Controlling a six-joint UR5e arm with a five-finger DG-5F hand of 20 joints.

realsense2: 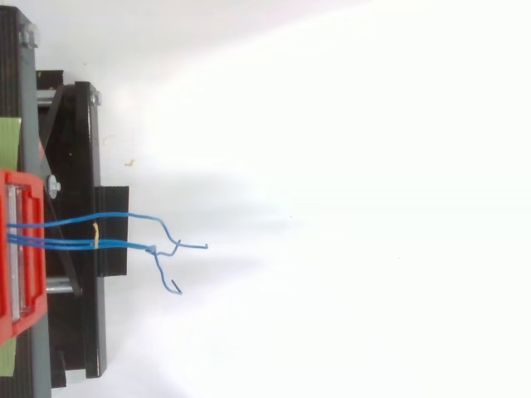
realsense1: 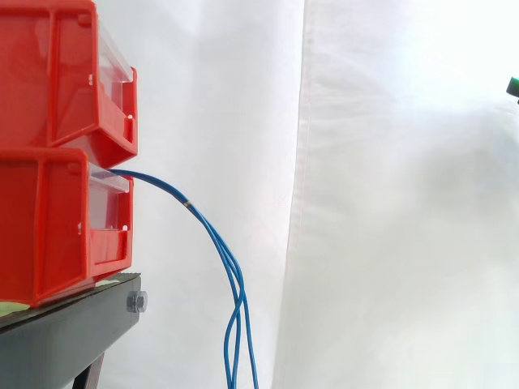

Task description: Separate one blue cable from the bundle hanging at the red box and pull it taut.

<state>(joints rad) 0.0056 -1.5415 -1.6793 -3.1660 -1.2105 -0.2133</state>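
The white curtain (realsense1: 389, 243) fills the background behind and below the hand (realsense1: 514, 85), of which only a dark, green-lit sliver shows at the side view's right edge; whether it is open or closed, or has hold of anything, cannot be told. Far across from the hand and lower down is the black stand (realsense1: 65, 332), carrying two stacked red bins: the upper bin (realsense1: 73, 73) about level with the hand, the lower bin (realsense1: 49, 227) beneath it. The blue cables (realsense1: 219, 243) leave the lower bin's front on the side facing the hand, arc downward and hang slack, well apart from the hand. From above, the strands (realsense2: 124, 217) fan out with bent free ends. A thin yellow band (realsense1: 188, 204) rings the bundle near the bin.
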